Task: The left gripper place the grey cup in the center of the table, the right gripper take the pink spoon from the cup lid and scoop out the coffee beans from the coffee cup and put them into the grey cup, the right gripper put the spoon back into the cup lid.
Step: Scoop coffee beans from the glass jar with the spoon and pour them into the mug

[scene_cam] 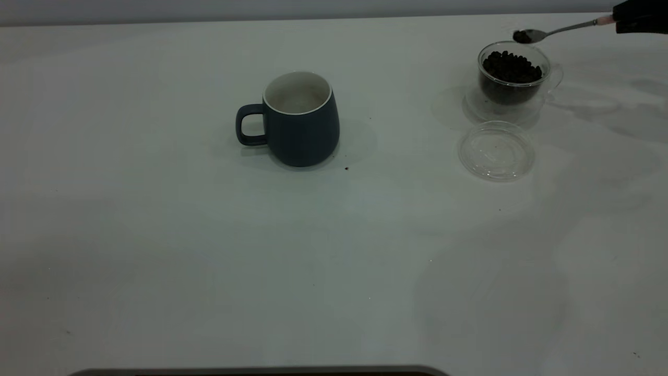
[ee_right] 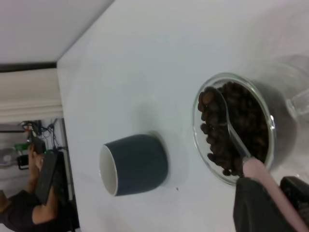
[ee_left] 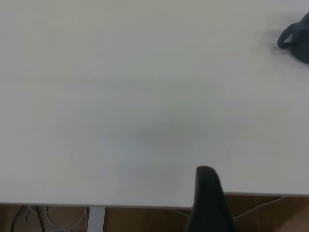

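We see the grey cup [scene_cam: 300,121] upright near the middle of the tabletop [scene_cam: 156,235], its handle pointing to 9 o'clock and its white inside looking bare. Well apart from it, toward 2 o'clock, stands the coffee cup [scene_cam: 515,74], a clear glass holding a heap of coffee beans [scene_cam: 510,67]. Just beside the coffee cup, at its 6 o'clock, the lid [scene_cam: 496,150] lies flat on the tabletop with nothing on it.

The right end effector [scene_cam: 637,19] reaches in from the upper right corner of the exterior view, clenched on the pink handle end of the spoon [scene_cam: 561,28]. The spoon's stem runs out toward 9 o'clock, and its bowl hangs just above the far rim of the coffee cup, carrying a small dark load of beans. In the right wrist view the spoon [ee_right: 234,137] lies across the mouth of the coffee cup [ee_right: 241,128] over the beans [ee_right: 244,123], with the right end effector [ee_right: 270,203] closed on the pink handle and the grey cup [ee_right: 135,164] farther off.

The left end effector [ee_left: 208,200] sits away from the work, at the tabletop's edge; only one dark finger shows in its wrist view, but it is released. The grey cup [ee_left: 295,41] shows at that view's border.
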Available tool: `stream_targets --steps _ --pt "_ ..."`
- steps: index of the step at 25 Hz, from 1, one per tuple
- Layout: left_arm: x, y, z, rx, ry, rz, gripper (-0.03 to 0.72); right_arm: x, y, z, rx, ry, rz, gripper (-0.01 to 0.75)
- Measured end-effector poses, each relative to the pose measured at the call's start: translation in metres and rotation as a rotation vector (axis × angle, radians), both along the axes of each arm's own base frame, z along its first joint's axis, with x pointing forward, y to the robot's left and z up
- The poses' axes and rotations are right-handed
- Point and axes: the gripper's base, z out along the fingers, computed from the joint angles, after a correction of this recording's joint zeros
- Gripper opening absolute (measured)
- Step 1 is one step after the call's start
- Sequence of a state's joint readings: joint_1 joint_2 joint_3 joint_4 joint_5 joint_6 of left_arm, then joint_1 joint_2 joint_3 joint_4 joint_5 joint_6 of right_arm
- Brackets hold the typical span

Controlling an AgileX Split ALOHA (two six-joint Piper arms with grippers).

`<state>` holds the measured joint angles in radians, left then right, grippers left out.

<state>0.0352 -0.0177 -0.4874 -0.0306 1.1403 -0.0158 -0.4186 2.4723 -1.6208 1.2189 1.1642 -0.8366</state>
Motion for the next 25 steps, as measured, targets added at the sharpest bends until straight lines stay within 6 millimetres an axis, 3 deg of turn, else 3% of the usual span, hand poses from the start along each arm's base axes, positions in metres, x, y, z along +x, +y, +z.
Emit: stream_targets --steps 4,15,25 --pt "0.0 0.0 0.0 0.0 0.0 0.0 0.567 0.002 0.004 0.001 0.012 0.001 -0.003 0.1" --pt "0.0 0.0 0.0 0.0 0.0 0.0 0.567 0.011 0.043 0.003 0.038 -0.004 0.054 0.1" --pt "0.0 0.0 0.0 0.001 0.0 -0.001 0.567 0.018 0.093 0.005 0.069 -0.002 0.132 0.1"
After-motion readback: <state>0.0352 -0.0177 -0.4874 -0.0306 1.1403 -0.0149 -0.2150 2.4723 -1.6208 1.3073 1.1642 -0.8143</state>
